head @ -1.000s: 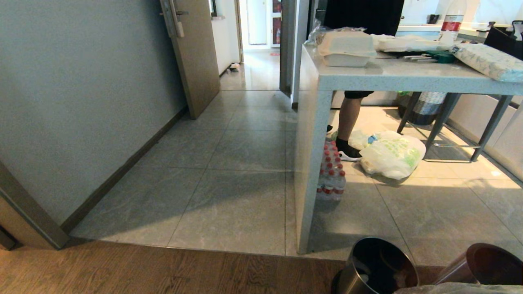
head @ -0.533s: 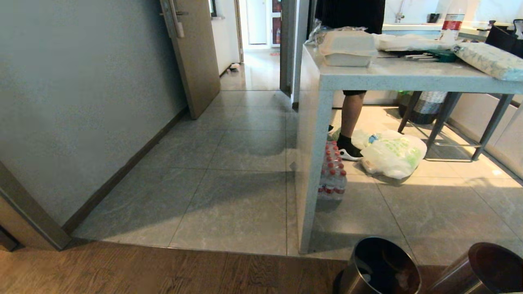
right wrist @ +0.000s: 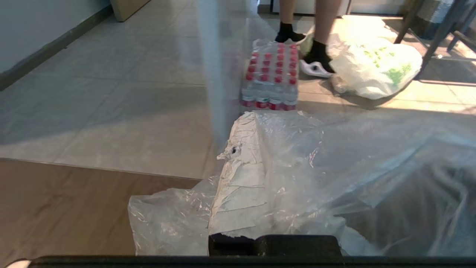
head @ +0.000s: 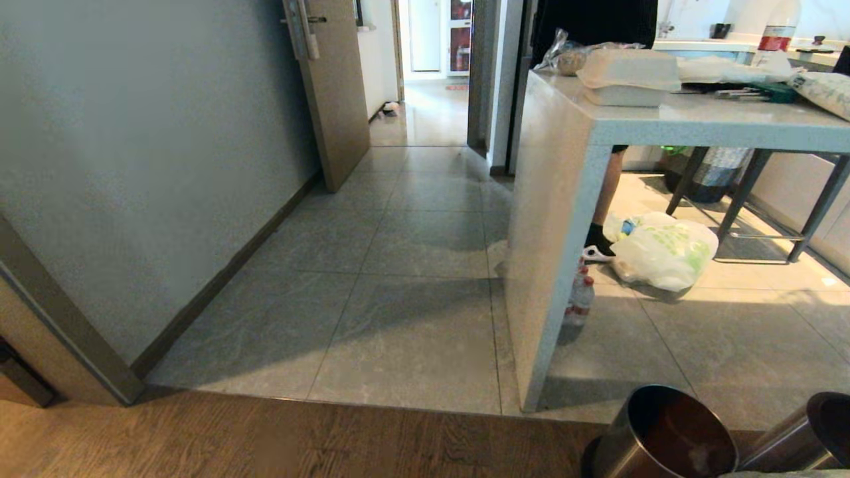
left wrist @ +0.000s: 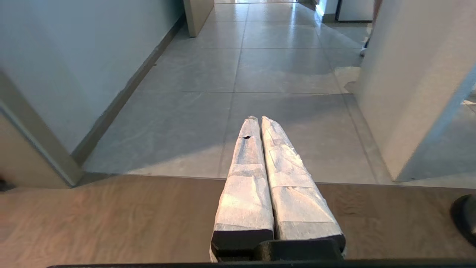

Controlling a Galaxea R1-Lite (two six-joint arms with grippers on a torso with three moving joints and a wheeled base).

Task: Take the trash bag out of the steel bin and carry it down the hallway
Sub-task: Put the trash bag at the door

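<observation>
Swung leftward since a second ago, right gripper (right wrist: pixel 247 130) clamped on trash bag (right wrist: pixel 316 175), left gripper (left wrist: pixel 260 121) pressed together, steel bin (head: pixel 664 435) alongside.

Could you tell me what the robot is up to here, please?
The robot is taking out the rubbish. Its right gripper has its jaws shut on the clear trash bag, which is out of the steel bin near the robot's base. The left gripper is shut on nothing, held out over the floor. Ahead lies the tiled hallway, and a person stands behind the table.
</observation>
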